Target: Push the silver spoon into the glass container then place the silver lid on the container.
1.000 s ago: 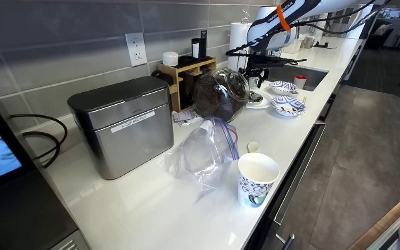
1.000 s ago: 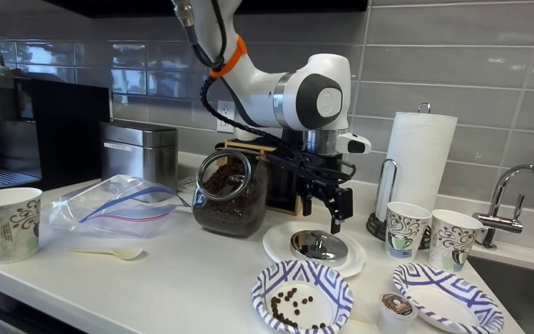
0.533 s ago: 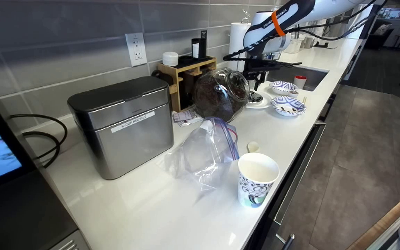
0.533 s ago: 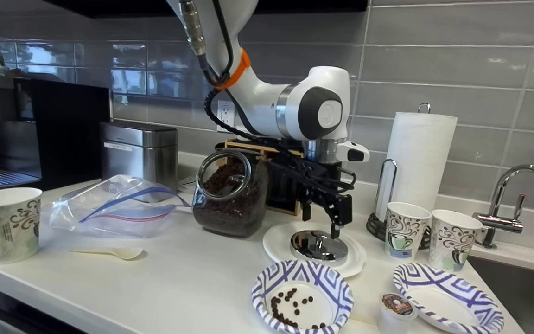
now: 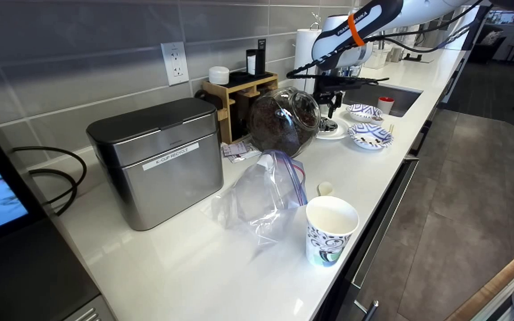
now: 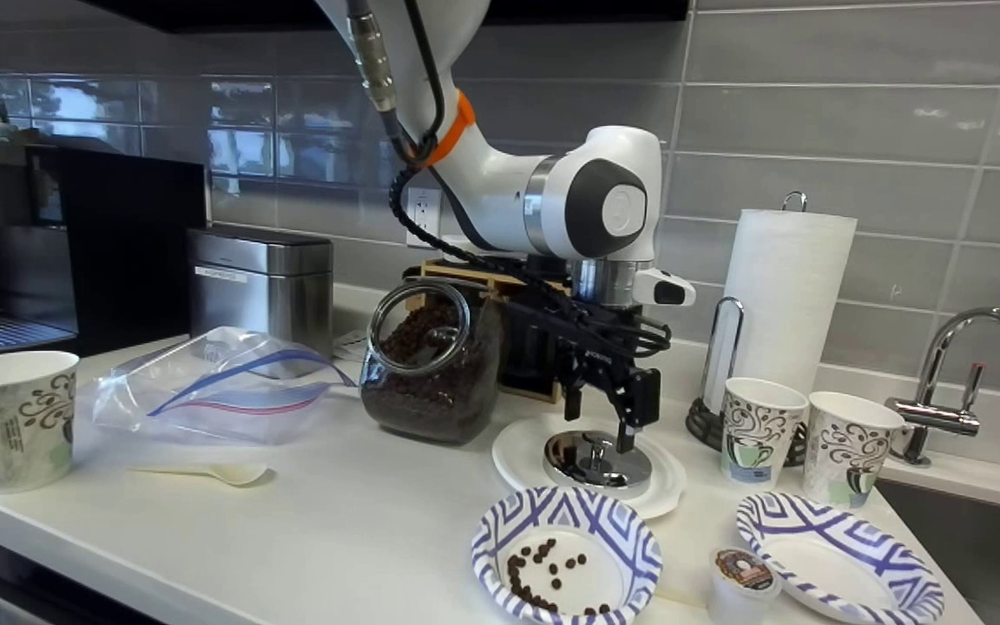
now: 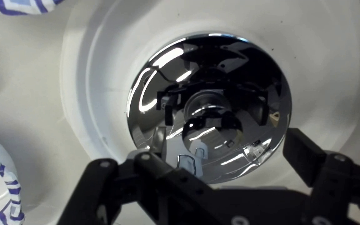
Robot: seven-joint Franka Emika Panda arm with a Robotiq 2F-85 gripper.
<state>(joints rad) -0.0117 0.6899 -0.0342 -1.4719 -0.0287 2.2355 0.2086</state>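
The silver lid (image 6: 582,453) lies knob up on a white plate (image 6: 507,460); it also shows in an exterior view (image 5: 328,125) and fills the middle of the wrist view (image 7: 205,75). My gripper (image 6: 601,418) is open and empty, pointing down just above the lid, its fingers apart on either side of the knob. In the wrist view the gripper's fingers (image 7: 230,148) stand wide apart. The glass container (image 6: 430,395), full of dark coffee beans, stands left of the plate, its slanted mouth uncovered. A small shiny piece (image 6: 442,337) shows inside the mouth; it may be the silver spoon.
A patterned bowl with beans (image 6: 565,555), another bowl (image 6: 847,555) and a coffee pod (image 6: 743,582) stand in front. Cups (image 6: 760,430) and a paper towel roll (image 6: 786,295) stand right. A plastic bag (image 6: 231,391), pale spoon (image 6: 213,471) and wooden rack (image 5: 225,102) are near the container.
My open gripper has come down toward the lid over the last second, mostly in the first half. The lid and the container have not moved.
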